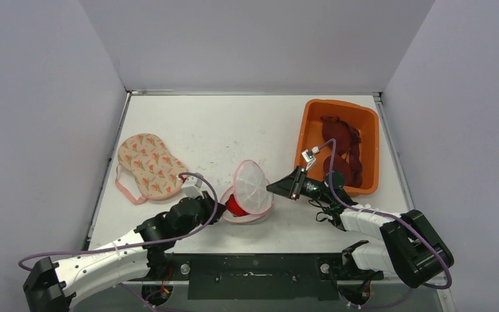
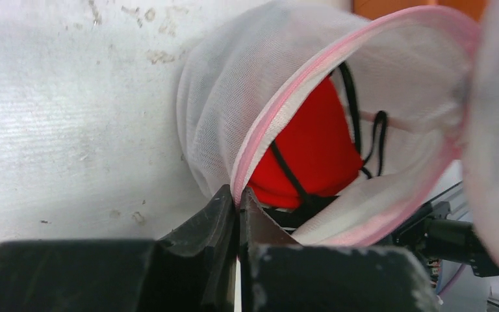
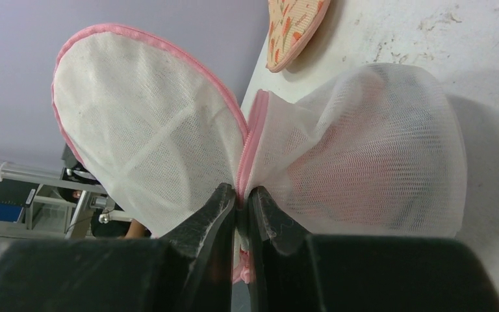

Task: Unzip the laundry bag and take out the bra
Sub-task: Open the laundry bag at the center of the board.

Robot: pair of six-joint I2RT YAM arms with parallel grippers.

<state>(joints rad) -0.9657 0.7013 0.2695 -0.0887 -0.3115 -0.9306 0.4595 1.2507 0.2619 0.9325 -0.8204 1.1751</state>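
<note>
- Left gripper (image 2: 238,199): jaws pressed together, pinching the pink zipper edge (image 2: 279,123) at the near rim of the laundry bag (image 2: 227,84).
- Right gripper (image 3: 242,195): jaws closed on the pink seam where the round mesh flap (image 3: 143,130) joins the body of the bag.
- Flap: stands upright and folded away from the body, leaving the mouth of the bag open toward the left gripper.
- Red bra (image 2: 312,143): lies inside the open bag, just behind the zipper edge; black straps (image 2: 352,97) run across it and up the inner mesh wall.
- Top view: the bag rests on the white table (image 1: 234,130), near its front edge, between the two grippers.
- Flowered garment (image 1: 148,166): lies flat on the table, left of the bag and apart from it.
- Orange bin (image 1: 305,130): stands to the right of the bag, behind the right arm, and holds dark red garments (image 1: 341,140).
</note>
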